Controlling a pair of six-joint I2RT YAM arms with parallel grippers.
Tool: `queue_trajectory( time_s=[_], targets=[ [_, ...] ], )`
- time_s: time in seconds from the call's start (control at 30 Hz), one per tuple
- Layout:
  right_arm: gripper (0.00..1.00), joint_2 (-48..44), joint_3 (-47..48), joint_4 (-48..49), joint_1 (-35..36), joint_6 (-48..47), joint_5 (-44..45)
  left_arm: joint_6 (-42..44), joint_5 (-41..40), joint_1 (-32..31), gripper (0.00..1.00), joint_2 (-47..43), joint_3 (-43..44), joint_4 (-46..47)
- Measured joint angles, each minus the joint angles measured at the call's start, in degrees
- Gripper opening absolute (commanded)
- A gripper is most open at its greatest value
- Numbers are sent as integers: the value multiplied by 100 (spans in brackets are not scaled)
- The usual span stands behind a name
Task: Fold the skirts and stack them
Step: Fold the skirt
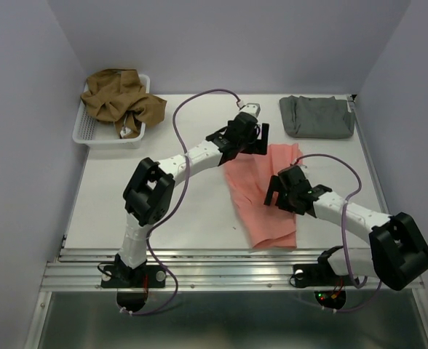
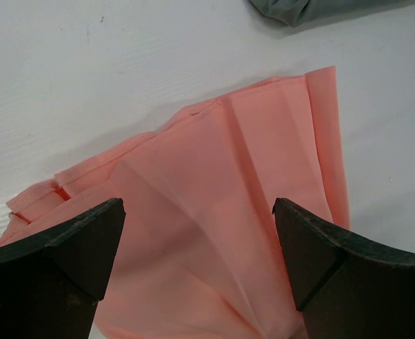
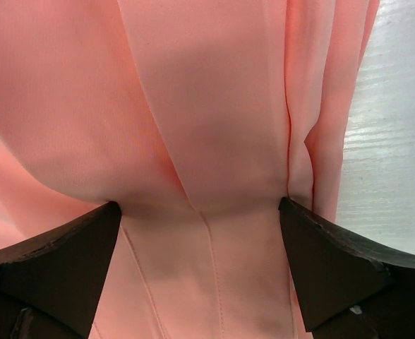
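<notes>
White table (image 1: 127,196) between pale lavender walls (image 1: 25,109), slotted aluminium rail (image 1: 221,275) along near edge.

Salmon-pink skirt (image 1: 263,212); grey skirt (image 1: 316,116); olive-brown skirt (image 1: 116,98); white basket (image 1: 85,131)

I get bright, even light from above on the table (image 1: 199,211); shadows there are soft. In my right wrist view a dim shadow darkens the skirt (image 3: 207,162) between the dark fingers (image 3: 52,275).
</notes>
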Motion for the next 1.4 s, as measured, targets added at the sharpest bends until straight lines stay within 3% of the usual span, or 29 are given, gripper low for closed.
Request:
queue_trajectory(
  time_s=[0.33,0.47,0.67,0.87,1.17,1.4],
  targets=[
    [100,-737,531,-321,-85,-804,-863,37,127,0,99,-39,-31,31],
    [100,-1211,837,-297,-85,-949,-1355,101,339,-2,99,-337,-522,129],
    [100,-1600,188,-420,-85,-717,-2247,138,1060,-52,99,-551,-1191,457],
    [100,-1635,-350,-1115,-85,-328,-2015,142,1276,-153,99,-337,-1410,605],
    [100,-103,70,-719,-118,-28,-1969,76,1403,87,98,350,-1250,890],
    [100,1322,1266,-280,-114,-656,-1917,-125,1541,1008,99,273,-1528,1231]
  ],
)
